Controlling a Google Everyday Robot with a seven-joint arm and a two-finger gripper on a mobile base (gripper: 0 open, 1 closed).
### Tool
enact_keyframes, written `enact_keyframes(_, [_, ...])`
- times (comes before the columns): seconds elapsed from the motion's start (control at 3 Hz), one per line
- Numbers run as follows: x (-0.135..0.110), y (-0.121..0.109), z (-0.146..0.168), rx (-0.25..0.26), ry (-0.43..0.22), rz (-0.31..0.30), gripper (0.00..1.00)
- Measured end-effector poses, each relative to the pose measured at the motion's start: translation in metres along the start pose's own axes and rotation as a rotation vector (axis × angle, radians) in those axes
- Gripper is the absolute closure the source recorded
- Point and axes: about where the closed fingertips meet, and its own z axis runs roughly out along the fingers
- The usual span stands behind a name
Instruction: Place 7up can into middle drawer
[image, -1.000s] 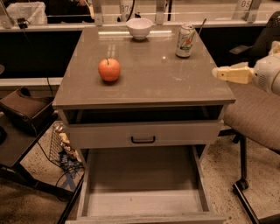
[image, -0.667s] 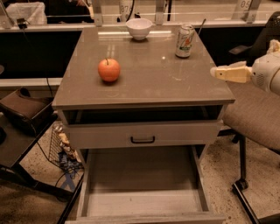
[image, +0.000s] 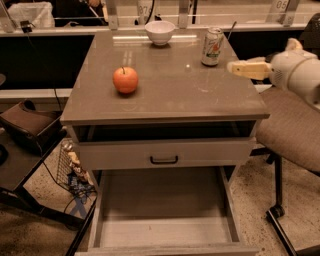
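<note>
Near the back right corner of the worktop (image: 175, 95) the 7up can (image: 212, 46) stands upright. The gripper (image: 245, 69) hovers just beside it over the right edge, not touching; it is spread open. Bare surface separates the can from the apple (image: 125, 80). Below, the middle drawer (image: 165, 200) is pulled out, its floor bare.

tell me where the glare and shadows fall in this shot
Camera view: glare strip on the tabletop behind the bowl, a glint left of the can; deep shadow in the gap under the top; drawer floor dim toward the back; claw, right of the can, brightly lit.
</note>
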Motion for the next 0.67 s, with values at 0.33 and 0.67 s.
enact_keyframes(0.33, [-0.009,-0.010,0.059,-0.026,-0.052,0.054,0.00])
enact_keyframes(0.67, [-0.019,-0.015,0.119,-0.062,-0.060,0.075,0.00])
